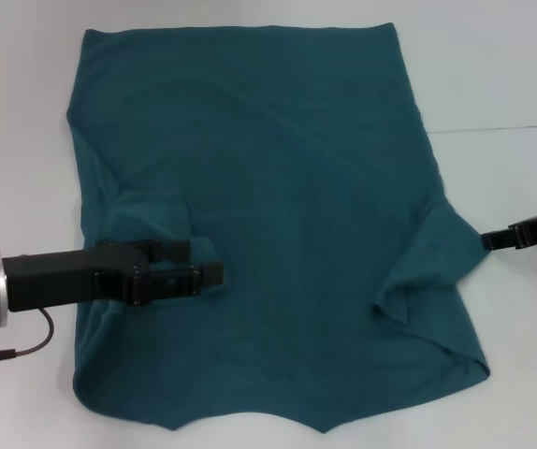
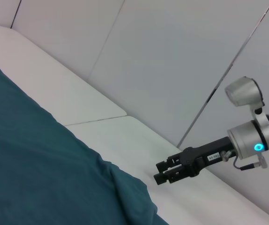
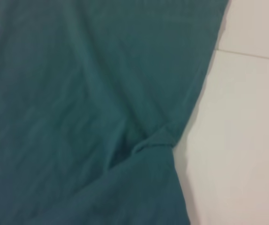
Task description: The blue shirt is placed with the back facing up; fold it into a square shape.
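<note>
Nearest to me is the neckline of the blue shirt, which dips in a soft curve close to my body. It lies spread out on a flat white table, and it covers most of that table. A thin line runs across the white top on my right side. In my left wrist view I see pale wall panels with dark seams behind the table.

On the left, my left gripper reaches in over the shirt. It hovers above the cloth near the left sleeve, which is folded in onto the shirt. Its two black fingers lie side by side with a wide gap between them. No cloth is pinched there.

The middle of the shirt is plain and smooth, with a few soft wrinkles.

On the right, the right sleeve is bunched up into a fold at the shirt's edge. My right gripper is at the tip of that sleeve. The fingers are open, with a wide gap. It does not grip the cloth.
</note>
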### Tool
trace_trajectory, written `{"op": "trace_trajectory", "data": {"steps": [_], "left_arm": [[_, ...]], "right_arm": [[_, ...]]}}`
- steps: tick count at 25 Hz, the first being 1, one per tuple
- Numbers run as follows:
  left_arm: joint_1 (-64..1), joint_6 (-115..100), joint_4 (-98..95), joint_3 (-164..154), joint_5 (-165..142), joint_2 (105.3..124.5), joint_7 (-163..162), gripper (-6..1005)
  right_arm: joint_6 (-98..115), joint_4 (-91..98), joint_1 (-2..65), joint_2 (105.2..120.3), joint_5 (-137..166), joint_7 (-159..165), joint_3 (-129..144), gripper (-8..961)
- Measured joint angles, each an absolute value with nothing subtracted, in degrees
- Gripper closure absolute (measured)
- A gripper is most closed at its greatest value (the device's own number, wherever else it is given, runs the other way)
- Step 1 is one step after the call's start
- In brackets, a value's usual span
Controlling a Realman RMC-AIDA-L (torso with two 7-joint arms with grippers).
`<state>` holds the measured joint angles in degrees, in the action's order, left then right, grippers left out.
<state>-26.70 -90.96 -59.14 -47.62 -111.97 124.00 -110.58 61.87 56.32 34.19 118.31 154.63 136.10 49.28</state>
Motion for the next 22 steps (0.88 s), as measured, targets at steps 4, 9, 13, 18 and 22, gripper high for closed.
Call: {"op": "trace_trajectory", "data": {"steps": [4,9,13,18,22], "left_arm": [[-26.7,-90.97,-59.14,-47.79,-111.94,124.07,-110.43,201],[-26.88,-91.06,-58.12,-47.9,-111.77,124.01,-110.4,201],[-27.05,-91.03,-57.85,-47.9,-111.88,124.0,-110.13,201],[-26.82,-90.97,-57.77,-47.9,-111.6,124.01,-109.56,201],[-26.74,-90.96,-57.74,-47.9,-111.56,124.01,-109.55,201]], "right_arm": [[59.8,54.34,34.33,118.19,153.72,134.17,48.9,254],[57.06,51.84,34.43,118.0,151.71,132.17,48.39,253],[55.87,49.34,35.16,117.4,150.65,131.41,48.3,249],[54.84,47.41,35.84,117.25,150.15,130.51,48.26,250],[53.88,45.75,36.68,117.24,150.11,130.29,48.25,254]]}}
